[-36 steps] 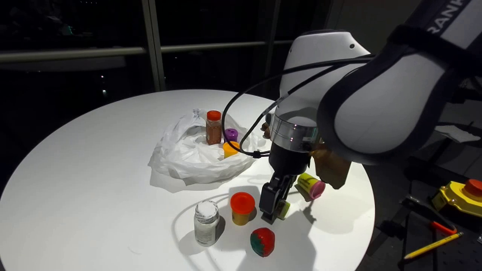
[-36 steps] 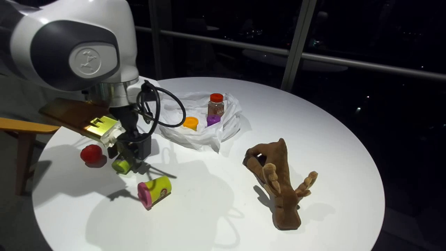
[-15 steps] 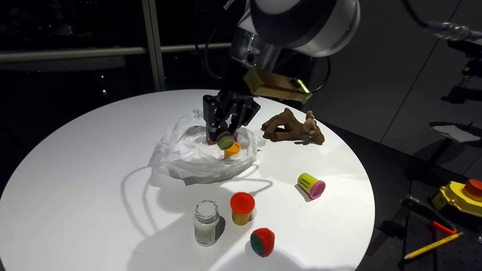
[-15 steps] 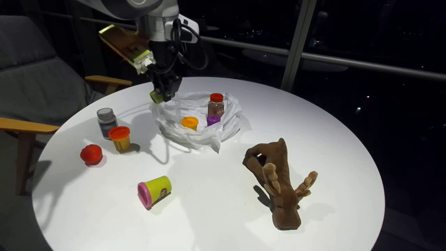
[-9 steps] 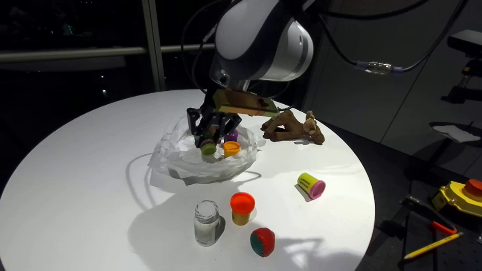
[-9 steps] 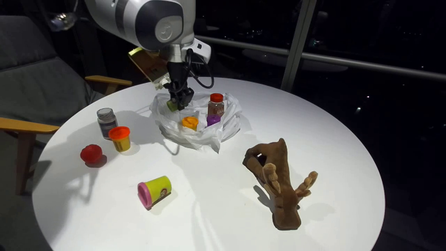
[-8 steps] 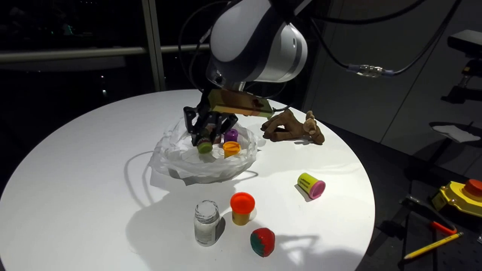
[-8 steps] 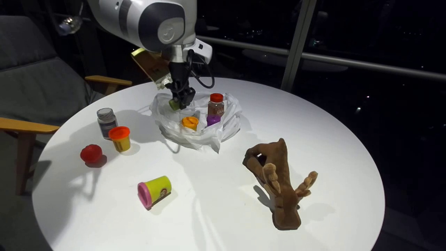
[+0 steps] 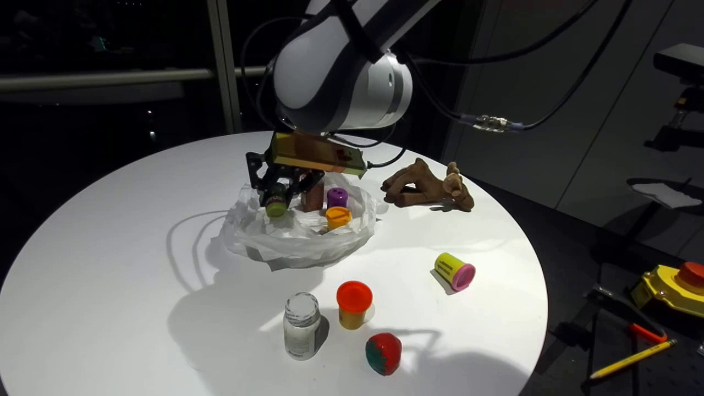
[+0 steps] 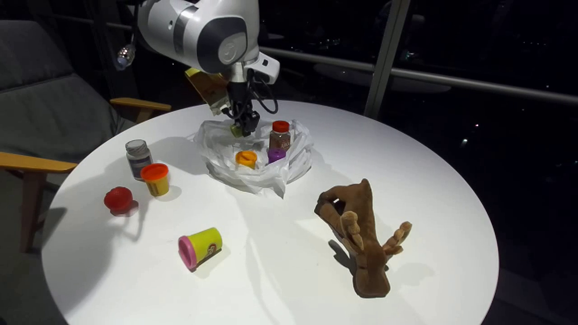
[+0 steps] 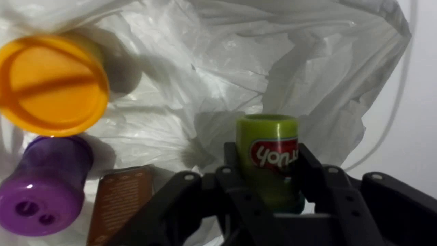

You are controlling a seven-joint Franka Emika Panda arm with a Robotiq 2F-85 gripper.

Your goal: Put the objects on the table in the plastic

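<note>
Closer to the orange-lidded can (image 11: 53,85) than a moment ago, the green can (image 11: 268,127) is now held within the rim of the plastic bag (image 9: 297,250); contact with its floor cannot be confirmed. It is gripped by the claw (image 11: 268,153), which is closed partway, a finger set against each side. Also contained are the orange-lidded can, a purple shaker (image 11: 41,205) and a red-capped jar (image 10: 280,140). That jar's cap is hidden by the amber box (image 9: 316,154) in an exterior view; in the wrist view its body is cut off. Outside the bag, a grey-white jar (image 9: 301,333), a red-lidded can (image 9: 353,300), a strawberry (image 9: 385,353), a pink-lidded can (image 10: 201,248) on its side and a brown plush toy (image 10: 369,239) are spread on the desk (image 10: 429,189). The arm (image 10: 226,40) is held over the bag, claw pointed down, its upper part cut off in both exterior views.
</note>
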